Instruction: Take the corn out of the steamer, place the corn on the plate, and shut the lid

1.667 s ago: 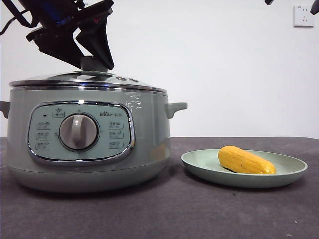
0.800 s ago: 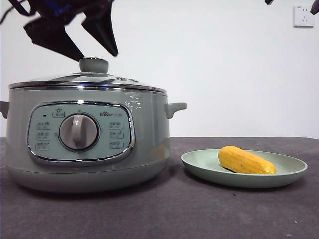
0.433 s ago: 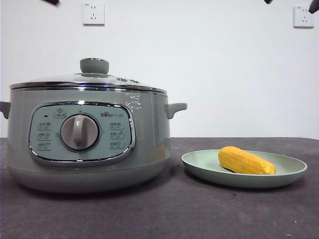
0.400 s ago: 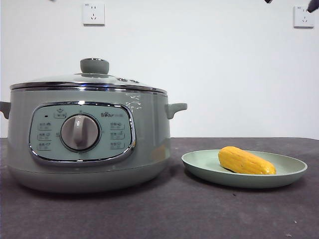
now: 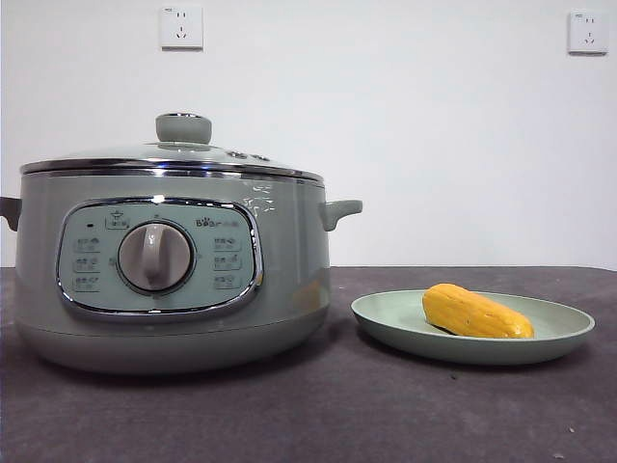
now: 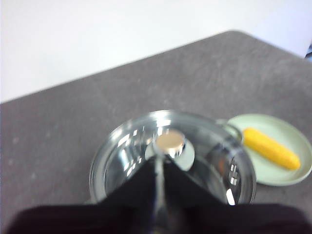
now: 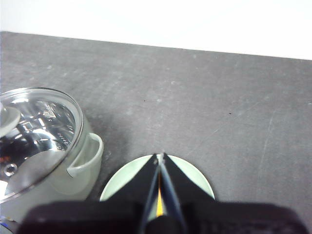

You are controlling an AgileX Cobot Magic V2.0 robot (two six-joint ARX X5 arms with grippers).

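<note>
The sage-green steamer (image 5: 164, 280) stands at the left with the glass lid (image 5: 174, 154) seated flat on it, knob (image 5: 183, 127) upright. The corn (image 5: 476, 312) lies on the pale-green plate (image 5: 559, 333) at the right. Neither arm shows in the front view. High above the lid (image 6: 146, 146) my left gripper (image 6: 159, 163) hangs shut and empty, with the corn (image 6: 271, 147) on the plate (image 6: 292, 131) off to one side. My right gripper (image 7: 160, 158) is shut and empty, high over the plate (image 7: 122, 183); a yellow sliver of corn (image 7: 159, 204) shows between its jaws.
Dark grey table (image 5: 386, 405) runs to the white wall. Two wall sockets (image 5: 180, 26) sit high on the wall. The steamer's side handle (image 5: 339, 209) points toward the plate with a small gap between them.
The left gripper let go of the lid knob, rose and left the front view. The black tips of the right arm at the top right corner have also gone. Lid stays seated.
</note>
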